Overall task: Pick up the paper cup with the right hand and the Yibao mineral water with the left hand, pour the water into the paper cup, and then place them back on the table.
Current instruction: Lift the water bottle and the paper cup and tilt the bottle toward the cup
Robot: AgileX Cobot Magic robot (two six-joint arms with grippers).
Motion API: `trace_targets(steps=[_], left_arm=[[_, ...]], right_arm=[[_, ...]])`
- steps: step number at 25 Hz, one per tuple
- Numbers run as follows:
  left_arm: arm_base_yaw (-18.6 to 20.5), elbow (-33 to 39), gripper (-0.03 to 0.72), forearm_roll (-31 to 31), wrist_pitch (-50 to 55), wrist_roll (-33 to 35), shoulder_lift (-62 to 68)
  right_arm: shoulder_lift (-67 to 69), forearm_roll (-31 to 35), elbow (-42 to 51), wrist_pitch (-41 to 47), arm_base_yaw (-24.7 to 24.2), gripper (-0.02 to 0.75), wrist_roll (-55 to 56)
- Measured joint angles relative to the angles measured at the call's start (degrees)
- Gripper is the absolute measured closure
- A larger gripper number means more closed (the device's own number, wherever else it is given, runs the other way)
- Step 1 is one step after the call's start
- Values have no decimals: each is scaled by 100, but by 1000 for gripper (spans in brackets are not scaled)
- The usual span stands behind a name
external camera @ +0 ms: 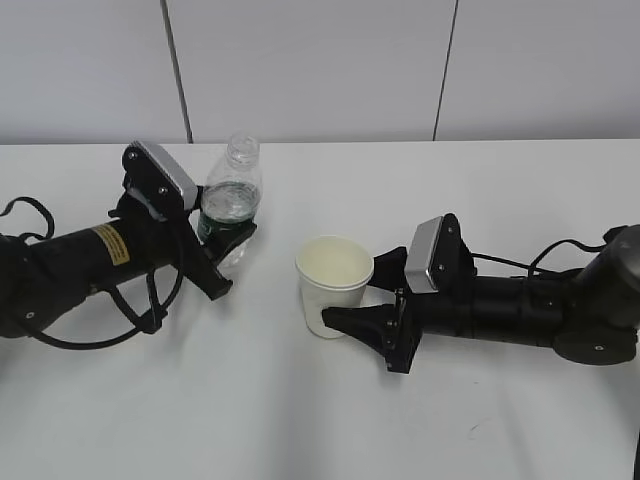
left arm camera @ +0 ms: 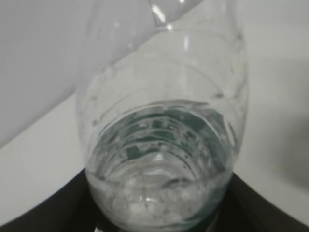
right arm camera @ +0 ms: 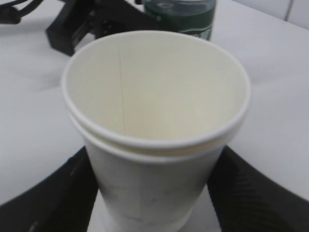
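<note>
The Yibao mineral water, a clear capless bottle with a green label and a little water in it, stands upright on the table at the left. My left gripper is shut on its lower part; in the left wrist view the bottle fills the frame with a black finger touching each side. The paper cup stands at the middle, its cream inside looking dry. My right gripper is shut on it, and the right wrist view shows the cup held between both fingers.
The white wall with dark seams runs along the table's far edge. The right wrist view shows the bottle's green label and the left arm just behind the cup. Black cables trail from both arms at the table's sides.
</note>
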Motion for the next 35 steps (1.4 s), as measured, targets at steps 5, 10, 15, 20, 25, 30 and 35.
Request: trace_targets(steps=[5,10,15,20,25,30,35], left_arm=[[0,3,283,-42,-4,992,-399],[0,18,283,-67,13,1948,-450],[0,24,283,-116,-169,2645,-450],[0,24,283,-170,-535,3164,-450],[0,24,283,-170,-609,3514,-450],[0,24,291,-172,-609,4060,-450],[0,24,292,-177,-609,4483,-450]], right_arm=[[-25,-487,-240,-10,13,238,499],[-81,-885,-503,-14,13,238,884],[-84,-1431,-895,-23,13,238,1533],[-84,-2086,-1236,-23,13,238,2097],[-84,-2514,-1530,-37,13,238,2414],[-84,-2838,-1783,-64,39,238,2675],[-84,-3179,-1946,-77,206,238,2901]])
